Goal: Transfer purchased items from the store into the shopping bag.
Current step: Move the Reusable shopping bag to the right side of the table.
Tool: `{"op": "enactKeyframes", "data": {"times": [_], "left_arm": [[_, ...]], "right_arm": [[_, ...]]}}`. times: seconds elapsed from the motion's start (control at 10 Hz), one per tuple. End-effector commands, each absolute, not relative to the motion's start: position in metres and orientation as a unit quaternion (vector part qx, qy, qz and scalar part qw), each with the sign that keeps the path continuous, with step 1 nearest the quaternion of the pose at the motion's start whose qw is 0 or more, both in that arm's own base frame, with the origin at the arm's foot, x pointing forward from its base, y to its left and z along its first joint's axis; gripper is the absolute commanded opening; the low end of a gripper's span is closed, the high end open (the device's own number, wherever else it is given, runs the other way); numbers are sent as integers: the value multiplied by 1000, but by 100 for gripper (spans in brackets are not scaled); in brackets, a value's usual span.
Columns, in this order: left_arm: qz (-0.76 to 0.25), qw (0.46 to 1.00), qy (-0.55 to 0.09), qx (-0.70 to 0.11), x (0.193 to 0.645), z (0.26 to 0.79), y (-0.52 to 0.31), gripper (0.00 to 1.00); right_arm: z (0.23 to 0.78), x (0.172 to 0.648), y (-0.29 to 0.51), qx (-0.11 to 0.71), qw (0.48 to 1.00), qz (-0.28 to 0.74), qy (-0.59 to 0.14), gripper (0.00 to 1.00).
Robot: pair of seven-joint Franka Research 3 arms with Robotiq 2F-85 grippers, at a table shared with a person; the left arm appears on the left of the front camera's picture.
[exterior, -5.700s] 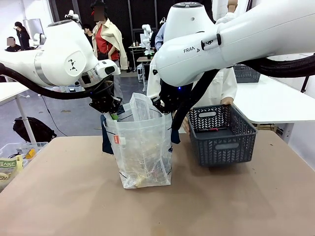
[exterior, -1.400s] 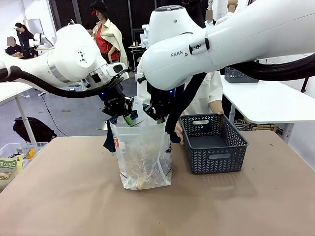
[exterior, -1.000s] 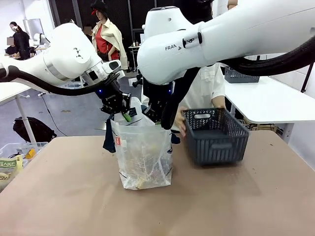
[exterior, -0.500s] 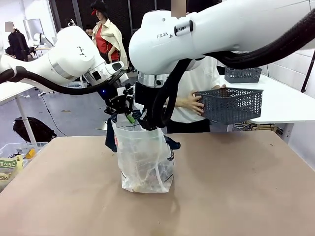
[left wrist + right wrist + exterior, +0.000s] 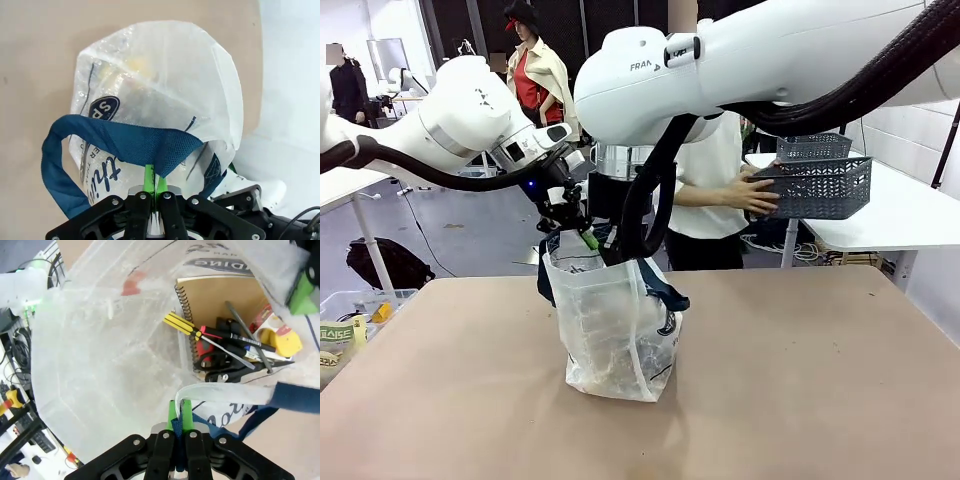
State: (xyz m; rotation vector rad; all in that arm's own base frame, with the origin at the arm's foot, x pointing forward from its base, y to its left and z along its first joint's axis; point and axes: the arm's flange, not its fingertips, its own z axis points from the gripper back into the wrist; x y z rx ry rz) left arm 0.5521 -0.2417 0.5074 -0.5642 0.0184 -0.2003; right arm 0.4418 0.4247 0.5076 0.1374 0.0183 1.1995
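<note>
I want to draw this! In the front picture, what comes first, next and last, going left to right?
Box of stuff at the table's left edge → bag → person's hand → grey basket.

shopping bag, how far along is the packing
Mostly done, it seems. The shopping bag stands on the table, and the right wrist view shows a spiral notebook, screwdrivers and other small goods inside. In hand: the left claw is shut on the bag's rim and the right claw on the opposite edge, holding it up. A person's hand carries the grey basket away. Nothing further to load shows.
</note>
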Motion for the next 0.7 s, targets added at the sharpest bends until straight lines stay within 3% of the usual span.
{"op": "enactKeyframes", "data": {"times": [0.0,0.3,0.6], "left_arm": [[-106,944,34,-310,560,508,-238,0],[-119,937,62,-324,563,505,-241,49],[-135,914,73,-376,567,505,-241,49]], "right_arm": [[508,445,436,61,811,582,14,0],[506,446,441,55,809,585,12,0],[506,447,443,64,803,593,10,0]]}}
